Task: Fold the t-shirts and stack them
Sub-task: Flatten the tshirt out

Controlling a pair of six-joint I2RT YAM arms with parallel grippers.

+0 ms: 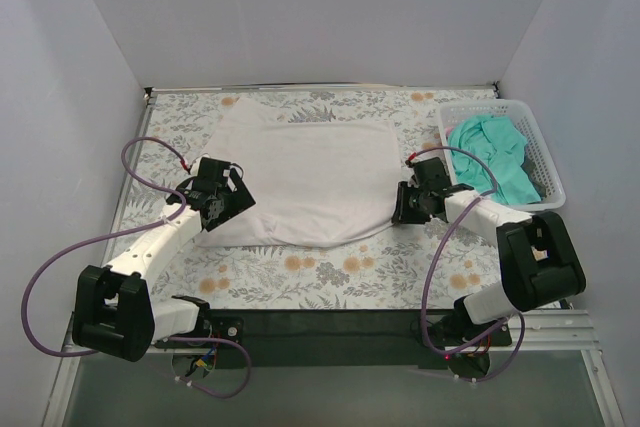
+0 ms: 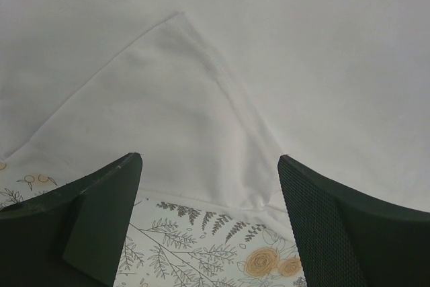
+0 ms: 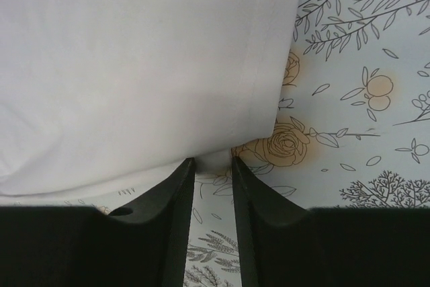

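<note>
The white t-shirt (image 1: 300,182) lies spread flat on the flowered table. The teal-green t-shirt (image 1: 492,155) lies crumpled in the white basket (image 1: 545,162) at the right. My left gripper (image 1: 228,205) is wide open at the white shirt's near-left edge. In the left wrist view a sleeve and hem (image 2: 195,132) lie just ahead of its fingers (image 2: 101,199). My right gripper (image 1: 408,205) is at the shirt's near-right corner. Its jaws stand only a narrow gap apart, with the corner hem (image 3: 213,162) between the tips.
The table cover (image 1: 330,272) has a floral print. Grey walls close in the left, the back and the right. A black strip runs along the near edge by the arm bases. Purple cables loop beside both arms.
</note>
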